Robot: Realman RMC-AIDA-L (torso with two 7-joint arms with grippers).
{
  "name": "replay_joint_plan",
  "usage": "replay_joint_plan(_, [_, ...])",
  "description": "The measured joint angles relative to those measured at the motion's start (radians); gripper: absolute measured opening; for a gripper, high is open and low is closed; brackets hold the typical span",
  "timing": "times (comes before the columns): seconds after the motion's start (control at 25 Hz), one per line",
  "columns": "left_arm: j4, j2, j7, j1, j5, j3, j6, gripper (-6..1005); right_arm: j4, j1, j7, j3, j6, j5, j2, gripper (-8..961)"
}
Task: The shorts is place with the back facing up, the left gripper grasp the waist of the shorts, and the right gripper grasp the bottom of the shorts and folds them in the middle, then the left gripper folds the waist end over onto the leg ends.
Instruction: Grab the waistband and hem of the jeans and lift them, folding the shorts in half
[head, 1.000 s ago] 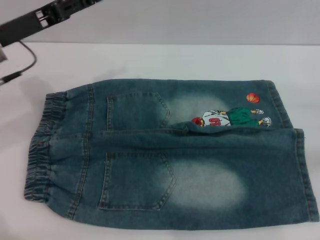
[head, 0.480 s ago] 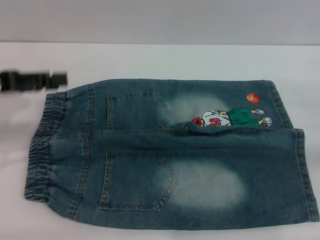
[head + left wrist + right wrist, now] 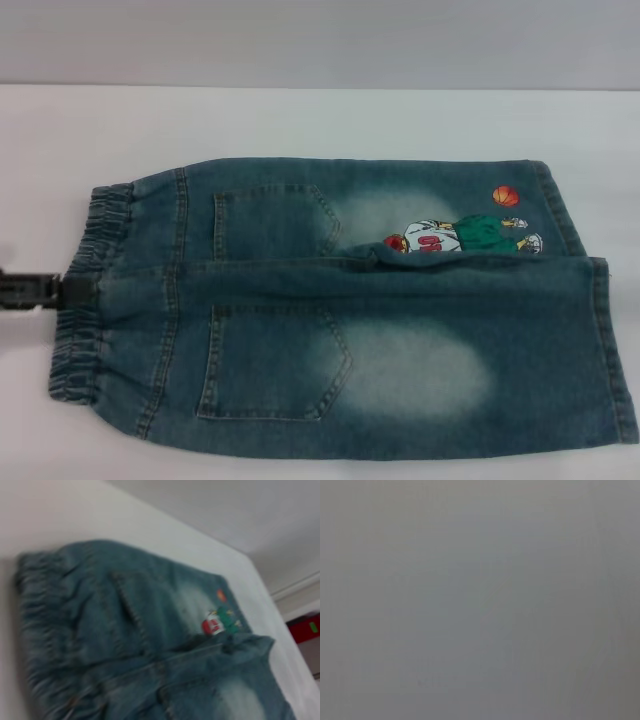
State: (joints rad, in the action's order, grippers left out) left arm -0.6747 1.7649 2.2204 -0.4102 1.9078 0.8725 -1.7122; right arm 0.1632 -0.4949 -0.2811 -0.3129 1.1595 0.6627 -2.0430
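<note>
The blue denim shorts [image 3: 340, 310] lie flat on the white table, back pockets up, with the near leg overlapping the far leg along the middle. The ruffled waist [image 3: 78, 365] is at the left. The straight-hemmed leg ends [image 3: 612, 350] are at the right. A cartoon print with an orange ball [image 3: 506, 196] shows on the far leg. My left gripper [image 3: 72, 291] reaches in from the left edge, its black tip above the middle of the waistband. The left wrist view looks along the shorts [image 3: 150, 630] from the waist [image 3: 35, 605]. The right gripper is out of view.
The white table [image 3: 300, 120] stretches behind and to the left of the shorts, up to a grey wall. The hems lie close to the head view's right edge. A red object [image 3: 306, 629] stands beyond the table's far end. The right wrist view shows only plain grey.
My left arm has come down from the upper left corner to the left edge, and its tip now hovers above the middle of the waistband. The shorts have not moved.
</note>
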Motion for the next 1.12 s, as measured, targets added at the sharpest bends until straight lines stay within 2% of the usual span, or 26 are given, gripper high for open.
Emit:
replay_joint_plan(0.12, [0.011, -0.008, 0.001, 0.039, 0.044, -0.027, -0.002, 811, -0.002, -0.005, 0.0, 0.0, 0.0, 0.0, 0.001, 576])
replay_joint_plan(0.28, [0.012, -0.01, 0.002, 0.048, 0.056, -0.039, -0.002, 811, -0.004, -0.009, 0.0, 0.0, 0.0, 0.0, 0.002, 576])
replay_joint_plan(0.36, [0.013, -0.006, 0.01, 0.059, 0.123, -0.069, -0.002, 811, -0.004, -0.012, 0.0, 0.0, 0.0, 0.0, 0.003, 576])
replay_joint_plan(0.56, [0.014, 0.01, 0.012, 0.055, 0.196, -0.077, 0.016, 811, -0.005, -0.018, 0.0, -0.001, 0.0, 0.002, 0.003, 576])
replay_joint_plan(0.64, [0.014, 0.01, 0.012, 0.055, 0.196, -0.077, 0.016, 811, -0.005, -0.019, 0.0, -0.001, 0.0, 0.004, 0.003, 576])
replay_joint_plan(0.68, [0.014, 0.021, 0.012, 0.053, 0.233, -0.077, 0.04, 811, -0.005, -0.019, 0.0, -0.001, 0.0, 0.005, 0.002, 576])
replay_joint_plan(0.96, [0.017, 0.024, 0.014, 0.053, 0.262, -0.079, 0.068, 810, -0.005, -0.019, 0.0, -0.006, 0.0, 0.007, -0.002, 576])
replay_joint_plan(1.12, [0.061, 0.02, 0.014, 0.048, 0.295, -0.081, 0.108, 810, -0.005, -0.018, 0.0, -0.008, 0.0, 0.008, -0.003, 576])
